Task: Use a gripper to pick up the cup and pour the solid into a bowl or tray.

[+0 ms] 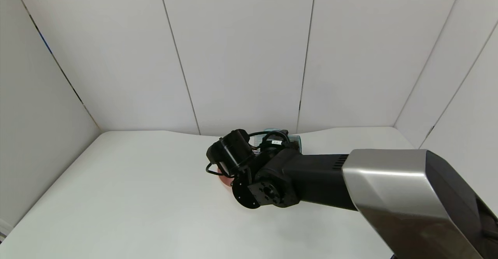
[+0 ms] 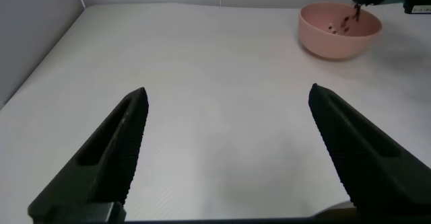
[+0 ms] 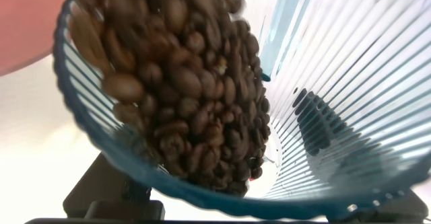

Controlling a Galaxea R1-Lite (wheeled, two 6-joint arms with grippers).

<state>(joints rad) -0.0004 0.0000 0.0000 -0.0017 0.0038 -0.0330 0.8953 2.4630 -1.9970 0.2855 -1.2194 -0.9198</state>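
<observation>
My right gripper (image 1: 272,140) is shut on the ribbed blue-grey cup (image 3: 350,69), held tipped over the pale pink bowl (image 2: 340,34). In the head view only a sliver of the cup (image 1: 298,142) and a sliver of the bowl (image 1: 222,178) show past the black wrist. Dark brown beans, the solid (image 3: 182,89), are heaped against the cup's lowered rim. A few of them (image 2: 349,22) are falling into the bowl, and some lie inside it. One dark finger (image 3: 322,126) shows through the cup wall. My left gripper (image 2: 229,150) hangs open over bare table, well away from the bowl.
The white table (image 1: 136,196) is closed in by white wall panels (image 1: 241,53) at the back and on both sides. My thick right arm (image 1: 389,189) reaches in from the lower right and covers the spot where the cup and bowl meet.
</observation>
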